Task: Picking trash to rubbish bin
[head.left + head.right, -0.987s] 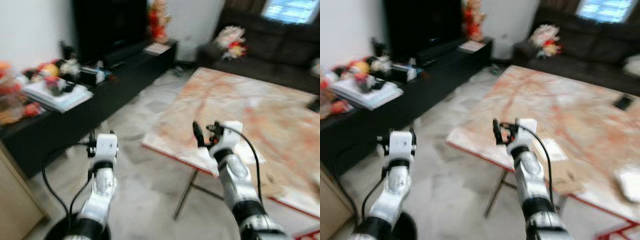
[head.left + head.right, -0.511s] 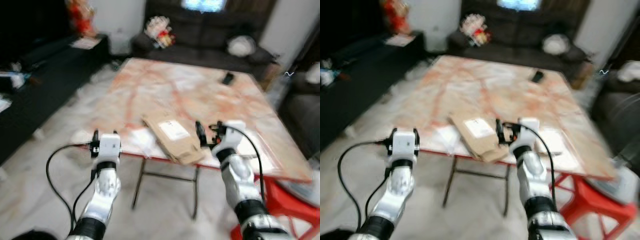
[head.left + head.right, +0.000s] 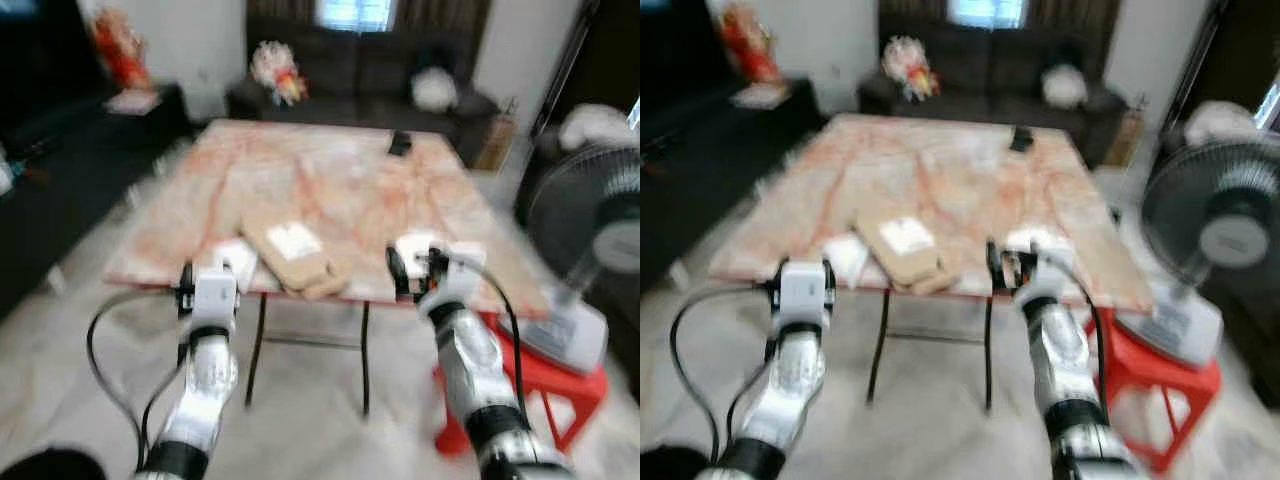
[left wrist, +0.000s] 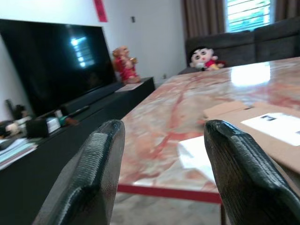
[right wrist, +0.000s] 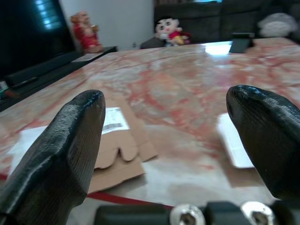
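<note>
Cardboard mailer (image 3: 293, 258) w/ white label lies flat on marble-top table (image 3: 330, 170), near its front edge, white paper (image 5: 233, 139) to either side. Left gripper (image 4: 161, 164) raised just short of table edge, fingers wide, empty. Right gripper (image 5: 173, 140) at front edge beside mailer, fingers wide, empty. Phone (image 3: 399, 143) at far side; fan (image 3: 1218, 225) at right on red stool (image 3: 545, 372). Blurry.

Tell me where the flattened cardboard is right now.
The flattened cardboard lies at the near edge of the marble table, between white paper on its left and the right pincer.
</note>
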`<state>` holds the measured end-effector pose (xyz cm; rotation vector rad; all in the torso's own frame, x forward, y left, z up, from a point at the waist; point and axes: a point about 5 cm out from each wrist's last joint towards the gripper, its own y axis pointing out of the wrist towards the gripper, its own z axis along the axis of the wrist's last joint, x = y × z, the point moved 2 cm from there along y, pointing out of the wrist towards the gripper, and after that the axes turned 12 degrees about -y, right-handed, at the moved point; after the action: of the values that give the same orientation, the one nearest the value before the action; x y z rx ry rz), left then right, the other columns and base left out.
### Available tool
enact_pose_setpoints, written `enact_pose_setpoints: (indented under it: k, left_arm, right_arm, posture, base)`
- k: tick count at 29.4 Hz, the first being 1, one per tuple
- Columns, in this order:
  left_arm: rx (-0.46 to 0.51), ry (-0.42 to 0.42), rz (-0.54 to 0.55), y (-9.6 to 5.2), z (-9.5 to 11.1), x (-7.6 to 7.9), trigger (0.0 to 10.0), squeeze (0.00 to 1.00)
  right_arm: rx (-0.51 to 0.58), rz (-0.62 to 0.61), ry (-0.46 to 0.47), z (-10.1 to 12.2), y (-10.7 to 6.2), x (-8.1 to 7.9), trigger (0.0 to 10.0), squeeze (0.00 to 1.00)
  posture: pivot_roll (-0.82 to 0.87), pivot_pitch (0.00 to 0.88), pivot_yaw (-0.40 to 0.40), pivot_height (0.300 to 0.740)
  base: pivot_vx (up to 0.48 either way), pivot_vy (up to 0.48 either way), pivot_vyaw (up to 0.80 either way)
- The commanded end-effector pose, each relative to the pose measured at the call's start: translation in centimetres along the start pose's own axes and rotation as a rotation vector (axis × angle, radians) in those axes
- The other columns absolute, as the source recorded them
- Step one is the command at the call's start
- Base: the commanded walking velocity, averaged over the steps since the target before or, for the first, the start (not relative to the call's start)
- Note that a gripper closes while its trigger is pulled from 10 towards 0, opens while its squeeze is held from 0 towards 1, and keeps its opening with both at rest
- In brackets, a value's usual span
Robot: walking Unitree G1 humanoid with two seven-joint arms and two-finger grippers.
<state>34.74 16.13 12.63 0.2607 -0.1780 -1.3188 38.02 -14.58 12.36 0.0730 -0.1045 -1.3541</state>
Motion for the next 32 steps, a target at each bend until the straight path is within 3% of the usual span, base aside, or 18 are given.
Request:
enact_pose_setpoints:
  k: [1,11,19,32]
  left_arm:
    - [0.003,-0.008,0.009,0.41,0.32,-0.09,10.0,0.0]
    - [-0.012,-0.006,0.006,0.43,0.11,-0.05,10.0,0.0]
    - [-0.016,-0.003,0.009,0.47,0.07,-0.13,10.0,0.0]
    - [-0.017,-0.008,0.011,0.45,0.06,-0.2,10.0,0.0]
  right_arm:
    - [0.004,0.001,0.0,0.28,0.21,-0.01,10.0,0.0]
    - [-0.002,0.009,0.0,0.21,0.21,-0.11,10.0,0.0]
    - [-0.002,0.013,0.004,0.16,0.18,-0.19,10.0,0.0]
    - [-0.005,0.019,-0.02,0.18,0.18,-0.28,10.0,0.0]
  posture:
    - [-0.03,0.031,-0.08,0.74]
    - [-0.04,0.032,-0.082,0.74]
    - [-0.04,0.032,-0.084,0.74]
    - [-0.04,0.031,-0.088,0.74]
  base:
    - [0.0,0.0,0.0]
    - [0.0,0.0,0.0]
    - [0.0,-0.356,-0.6]
    - [0.0,-0.374,0.0]
